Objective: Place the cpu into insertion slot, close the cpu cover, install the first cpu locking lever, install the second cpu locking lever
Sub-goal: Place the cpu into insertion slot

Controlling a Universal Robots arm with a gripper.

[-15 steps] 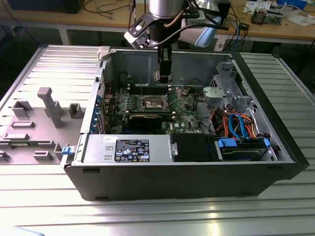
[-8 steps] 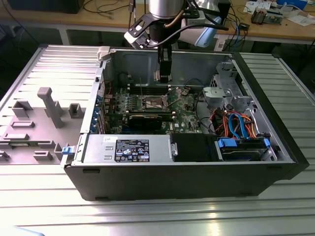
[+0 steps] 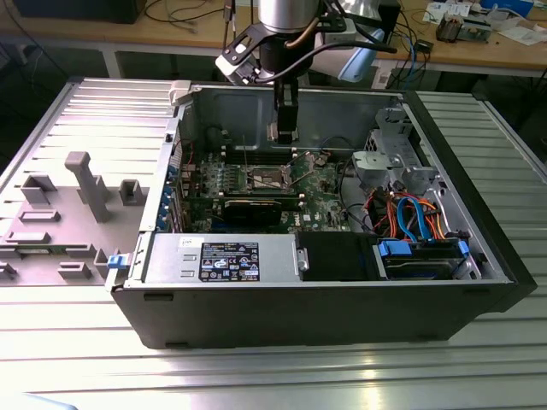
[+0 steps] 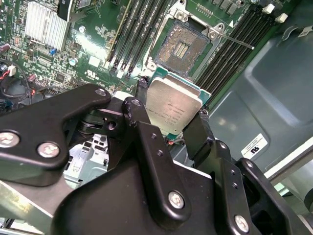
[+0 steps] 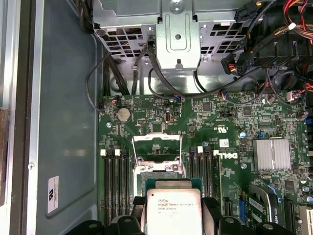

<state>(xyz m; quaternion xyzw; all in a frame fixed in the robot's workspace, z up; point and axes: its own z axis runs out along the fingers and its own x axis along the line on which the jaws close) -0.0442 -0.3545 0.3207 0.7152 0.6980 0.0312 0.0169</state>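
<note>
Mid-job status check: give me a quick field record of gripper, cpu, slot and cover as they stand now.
gripper: shut on the cpu, above the green board inside the open computer case
cpu: gripped at two opposite edges, metal top showing, not yet seated
insertion slot: empty, dark centre exposed
cpu cover: swung open, off the slot

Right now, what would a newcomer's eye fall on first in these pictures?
The silver cpu, clamped in the black gripper, in both wrist views. Just beyond it, the insertion slot lies open and empty on the green board. In the exterior view, the arm reaches into an open computer case.
</note>
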